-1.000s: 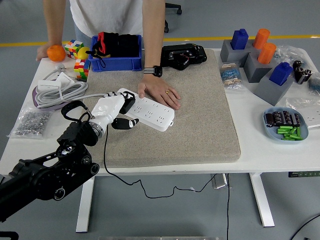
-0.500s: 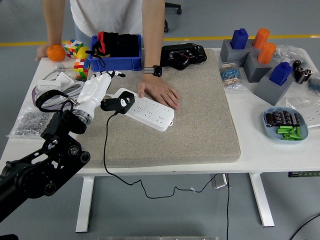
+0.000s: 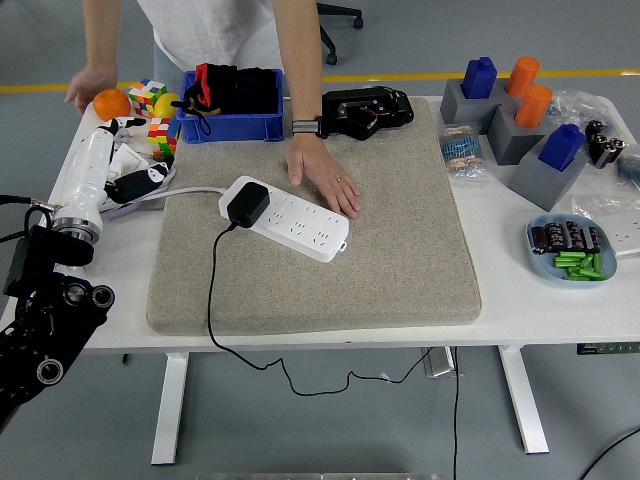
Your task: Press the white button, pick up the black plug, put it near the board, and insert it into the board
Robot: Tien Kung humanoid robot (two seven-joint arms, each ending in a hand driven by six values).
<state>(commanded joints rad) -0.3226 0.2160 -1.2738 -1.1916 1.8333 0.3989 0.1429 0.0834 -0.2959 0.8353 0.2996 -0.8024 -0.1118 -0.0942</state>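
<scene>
Evidently the black plastic plug [image 3: 246, 203] sits inserted in the white rectangular power strip [image 3: 285, 218]; the left hand [image 3: 110, 160], fingers loosely open and empty, hovers near the table's left edge; nothing remains but resting.

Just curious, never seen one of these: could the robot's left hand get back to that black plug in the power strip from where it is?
Probably yes. The left hand sits at the table's left, empty, and nothing stands between it and the black plug seated in the power strip. The person's hand rests just beyond the strip, not over the plug.
</scene>
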